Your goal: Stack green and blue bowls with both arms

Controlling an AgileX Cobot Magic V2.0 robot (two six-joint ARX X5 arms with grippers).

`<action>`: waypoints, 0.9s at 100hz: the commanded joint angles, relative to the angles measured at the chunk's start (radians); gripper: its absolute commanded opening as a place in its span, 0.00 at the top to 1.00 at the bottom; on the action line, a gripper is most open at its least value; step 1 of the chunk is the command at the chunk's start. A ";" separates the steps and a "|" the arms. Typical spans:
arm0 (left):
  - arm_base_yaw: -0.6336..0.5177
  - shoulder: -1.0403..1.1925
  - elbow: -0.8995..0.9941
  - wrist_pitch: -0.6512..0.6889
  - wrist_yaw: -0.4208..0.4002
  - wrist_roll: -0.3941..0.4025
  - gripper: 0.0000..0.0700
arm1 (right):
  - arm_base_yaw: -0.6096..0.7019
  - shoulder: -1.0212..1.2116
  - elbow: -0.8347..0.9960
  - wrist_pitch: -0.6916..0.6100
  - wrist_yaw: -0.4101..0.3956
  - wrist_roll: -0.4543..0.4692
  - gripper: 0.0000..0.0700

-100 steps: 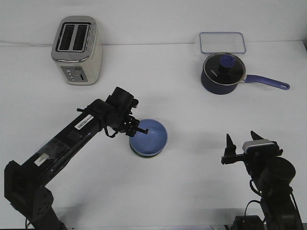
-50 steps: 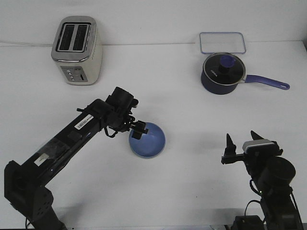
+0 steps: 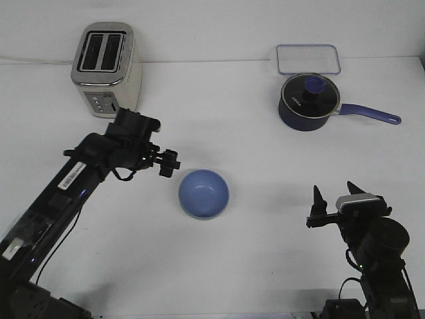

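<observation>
White table [image 3: 265,166] bears blue bowl [image 3: 204,193]; left jaws [image 3: 171,163] empty (gap unclear), right jaws [image 3: 335,198] apart.

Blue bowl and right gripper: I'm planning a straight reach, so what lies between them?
Nothing; in the front view only bare white table separates the blue bowl from the right gripper.

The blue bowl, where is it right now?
In the front view the blue bowl sits on the white table, near the middle. The left gripper hangs just beside it, not touching, and the toaster stands farther back.
</observation>
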 commanded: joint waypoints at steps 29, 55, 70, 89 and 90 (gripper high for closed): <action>0.188 -0.169 0.016 -0.015 -0.004 0.061 0.39 | 0.001 0.000 0.003 0.010 0.003 -0.007 0.21; 0.286 -0.371 -0.186 0.130 -0.004 0.059 0.39 | 0.001 0.000 0.003 0.010 0.003 -0.007 0.21; 0.298 -0.550 -0.433 0.288 -0.005 0.059 0.39 | 0.001 0.000 0.003 0.009 0.003 -0.007 0.21; 0.298 -0.779 -0.748 0.509 -0.005 0.053 0.39 | 0.001 0.000 0.003 0.009 0.003 -0.007 0.21; 0.298 -0.790 -0.764 0.520 -0.005 0.052 0.39 | 0.001 0.000 0.003 0.009 0.003 -0.007 0.21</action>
